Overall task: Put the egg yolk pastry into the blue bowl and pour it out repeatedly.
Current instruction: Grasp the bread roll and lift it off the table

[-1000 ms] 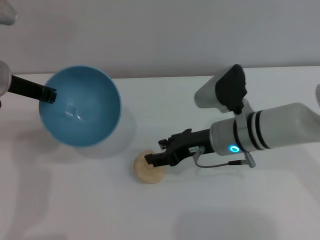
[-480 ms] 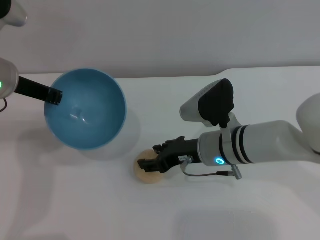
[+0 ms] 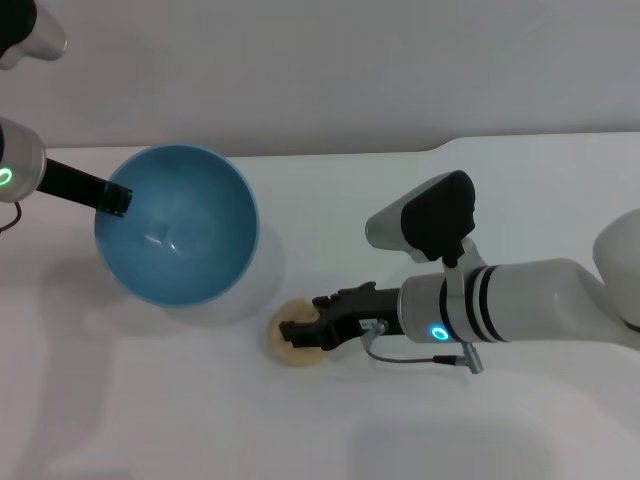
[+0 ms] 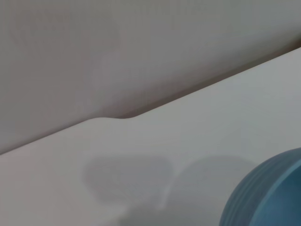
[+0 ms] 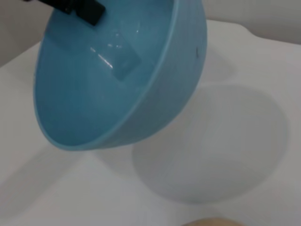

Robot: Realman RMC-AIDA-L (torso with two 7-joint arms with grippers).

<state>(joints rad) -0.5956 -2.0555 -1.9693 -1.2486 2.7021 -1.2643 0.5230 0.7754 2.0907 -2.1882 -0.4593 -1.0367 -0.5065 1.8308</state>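
The bowl (image 3: pixel 178 224) is held off the table (image 3: pixel 330 190) at the left, tilted so its open mouth faces up and toward the camera, its round rim (image 3: pixel 245 190) leaning to the right and down toward the pastry; being round, it has no long axis, and its base points away to the far left. The left gripper (image 3: pixel 116 198) pinches the bowl's left rim, one dark finger showing against the glossy blue inside, the jaws closed narrow on the wall; its black wrist runs off to the left edge. In the right wrist view the bowl (image 5: pixel 117 80) hangs over the table with that same dark finger (image 5: pixel 80 7) at its upper rim and a soft round shadow beneath it. The left wrist view shows only a slice of the bowl's ribbed outer wall (image 4: pixel 268 197) above the white table. The pastry (image 3: pixel 292 337) lies on the table just below and right of the bowl, apart from it; a round ball, with no clear axis. The right gripper (image 3: pixel 303 333) reaches in from the right, low and slanting down, its black fingers open over the pastry's right side and still coming down to it; they do not grip it yet. A sliver of the pastry (image 5: pixel 211 222) shows at the edge of the right wrist view
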